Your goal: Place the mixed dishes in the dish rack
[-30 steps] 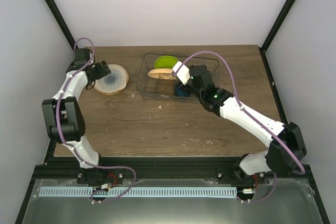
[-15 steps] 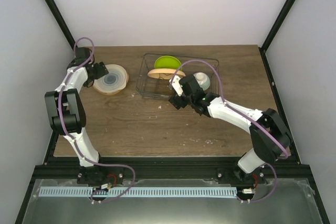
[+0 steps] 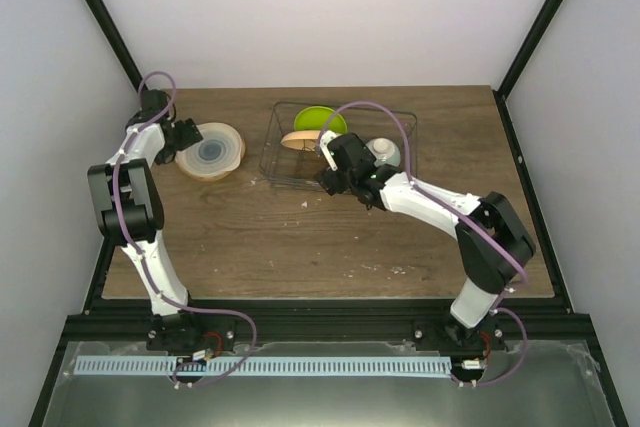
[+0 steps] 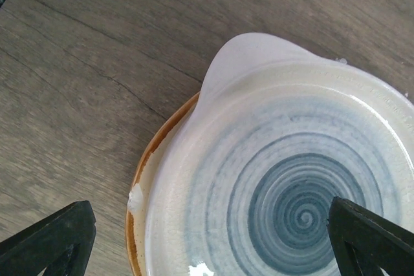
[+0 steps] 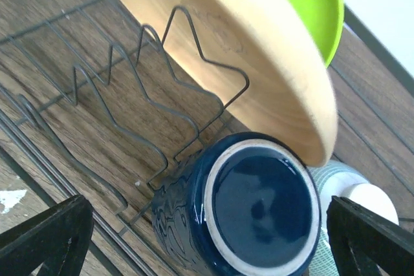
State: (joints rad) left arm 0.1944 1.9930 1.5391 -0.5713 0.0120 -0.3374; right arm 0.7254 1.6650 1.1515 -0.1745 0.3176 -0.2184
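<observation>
Four dishes sit inside the dish rack (image 3: 272,152). The lime-green plate (image 3: 322,119) and the peach-orange plate (image 3: 300,138) stand tilted on edge against the wire dividers (image 5: 155,88). The small dark blue mug (image 5: 249,214) sits below the peach-orange plate's lower rim, base toward the right wrist camera. The pale mint bowl (image 3: 385,153) is just beside the mug. The cream plate (image 3: 211,151) lies on the table (image 3: 300,247), left of the rack, ringed face up. The right gripper (image 3: 335,173) hovers over the mug, jaws spread wide, holding nothing. The left gripper (image 3: 178,139) is at the cream plate's left edge, jaws likewise wide apart and empty.
</observation>
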